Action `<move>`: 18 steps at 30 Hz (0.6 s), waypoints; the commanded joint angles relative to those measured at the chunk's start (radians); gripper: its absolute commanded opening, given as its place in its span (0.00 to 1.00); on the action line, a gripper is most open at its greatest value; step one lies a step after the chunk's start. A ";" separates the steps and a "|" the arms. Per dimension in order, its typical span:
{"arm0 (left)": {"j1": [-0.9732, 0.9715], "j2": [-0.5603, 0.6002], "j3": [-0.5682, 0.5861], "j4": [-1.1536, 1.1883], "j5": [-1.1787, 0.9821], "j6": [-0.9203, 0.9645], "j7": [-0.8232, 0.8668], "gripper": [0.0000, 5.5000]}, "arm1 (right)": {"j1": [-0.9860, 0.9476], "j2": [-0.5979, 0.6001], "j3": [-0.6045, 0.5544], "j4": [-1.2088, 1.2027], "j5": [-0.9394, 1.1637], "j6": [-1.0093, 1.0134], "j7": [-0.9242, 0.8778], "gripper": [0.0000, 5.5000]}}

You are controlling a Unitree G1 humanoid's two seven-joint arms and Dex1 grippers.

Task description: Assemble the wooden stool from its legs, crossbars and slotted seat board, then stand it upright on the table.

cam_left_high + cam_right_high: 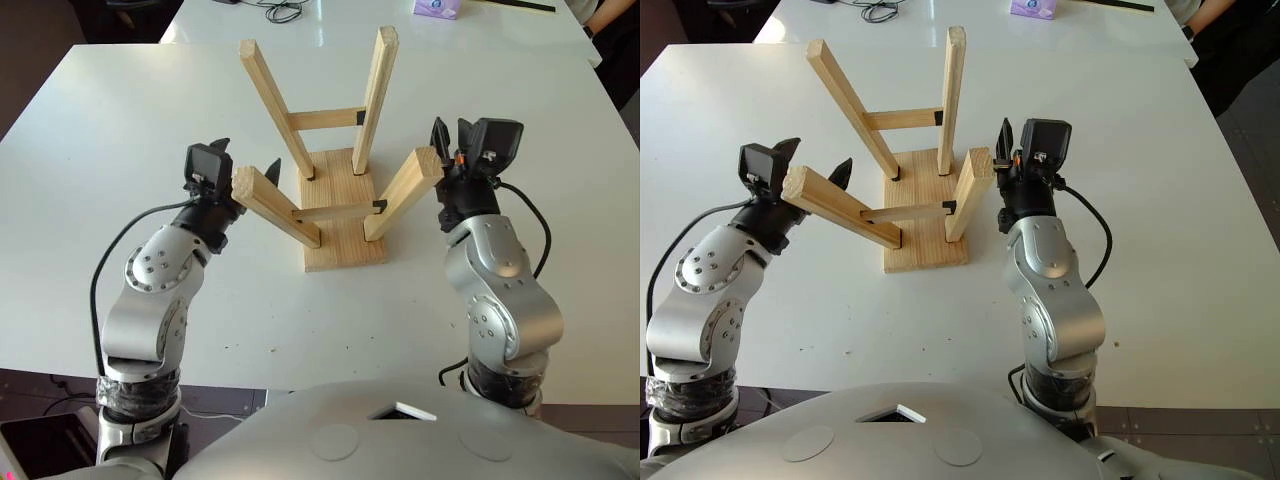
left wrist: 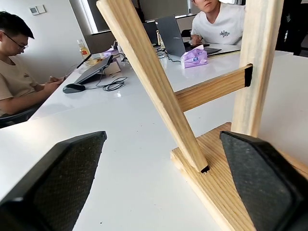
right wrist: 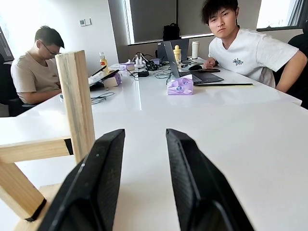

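The wooden stool lies upside down mid-table, its seat board (image 1: pixel 345 250) flat and four legs pointing up, joined by a far crossbar (image 1: pixel 325 119) and a near crossbar (image 1: pixel 335 211). My left gripper (image 1: pixel 245 160) is open, one finger on each side of the top of the near-left leg (image 1: pixel 275 205), just behind it and not gripping. In the left wrist view the far-left leg (image 2: pixel 154 82) stands beyond the wide-spread fingers (image 2: pixel 62 183). My right gripper (image 1: pixel 451 135) is open with a narrow gap and holds nothing, just right of the top of the near-right leg (image 1: pixel 405 192).
White table (image 1: pixel 120 130) has free room on both sides of the stool. A second table behind carries a purple tissue pack (image 3: pixel 180 85), laptops and cables. People sit at that far table, away from the stool.
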 commanded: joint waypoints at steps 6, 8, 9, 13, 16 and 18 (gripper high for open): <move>-0.034 0.062 -0.005 0.104 0.112 -0.084 -0.022 0.80 | 0.074 -0.056 -0.098 0.006 0.015 0.045 0.087 0.28; -0.004 0.069 0.081 0.165 0.108 -0.128 -0.018 0.80 | 0.102 -0.103 -0.225 -0.023 0.011 0.034 0.107 0.28; 0.004 0.066 0.129 0.195 0.098 -0.150 -0.013 0.80 | 0.116 -0.127 -0.291 -0.032 0.012 0.028 0.118 0.28; 0.004 0.046 0.256 0.262 0.066 -0.178 0.018 0.80 | 0.151 -0.186 -0.454 -0.057 0.007 0.025 0.142 0.28; 0.014 0.023 0.212 0.204 0.038 -0.137 -0.004 0.80 | 0.129 -0.159 -0.375 -0.056 -0.012 0.040 0.126 0.28; 0.009 -0.009 0.132 0.101 0.005 -0.076 -0.009 0.80 | 0.074 -0.094 -0.220 -0.045 -0.019 0.062 0.103 0.28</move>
